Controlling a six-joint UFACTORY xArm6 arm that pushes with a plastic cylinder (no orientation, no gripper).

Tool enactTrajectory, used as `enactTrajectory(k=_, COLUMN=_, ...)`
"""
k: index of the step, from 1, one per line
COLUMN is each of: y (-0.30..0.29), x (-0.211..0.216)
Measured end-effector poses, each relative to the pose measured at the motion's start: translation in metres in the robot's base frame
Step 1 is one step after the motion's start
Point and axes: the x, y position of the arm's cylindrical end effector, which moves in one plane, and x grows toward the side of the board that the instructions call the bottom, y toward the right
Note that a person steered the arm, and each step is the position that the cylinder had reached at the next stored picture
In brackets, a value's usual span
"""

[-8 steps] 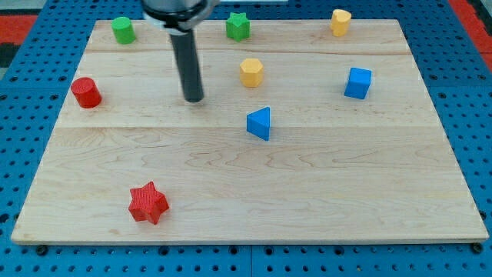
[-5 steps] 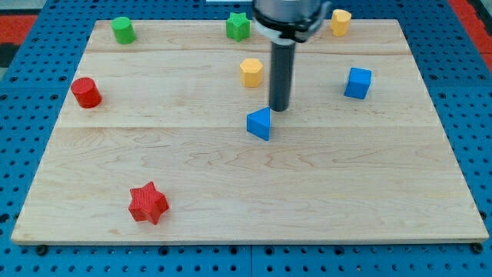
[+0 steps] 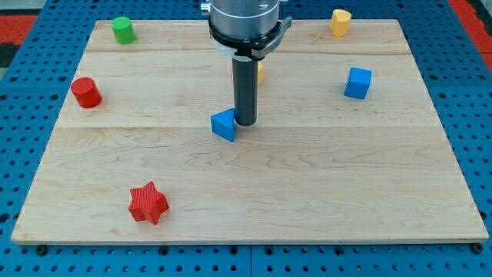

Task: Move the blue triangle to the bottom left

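Note:
The blue triangle (image 3: 224, 125) lies near the middle of the wooden board (image 3: 307, 192), a little left of centre. My tip (image 3: 244, 122) touches its right side, just to the view's right of it. The rod rises straight up from there to the arm's round head at the view's top.
A red star (image 3: 147, 203) lies at the bottom left. A red cylinder (image 3: 86, 92) is at the left edge. A green cylinder (image 3: 122, 30) is top left. A blue cube (image 3: 357, 82) is at the right, a yellow block (image 3: 340, 21) top right, another yellow block (image 3: 260, 72) mostly hidden behind the rod.
My tip swept right past the blue triangle, then came back left and pushed it to the view's left. The arm now hides the green star.

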Motion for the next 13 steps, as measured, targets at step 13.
enactTrajectory(k=13, y=-0.045, x=0.046)
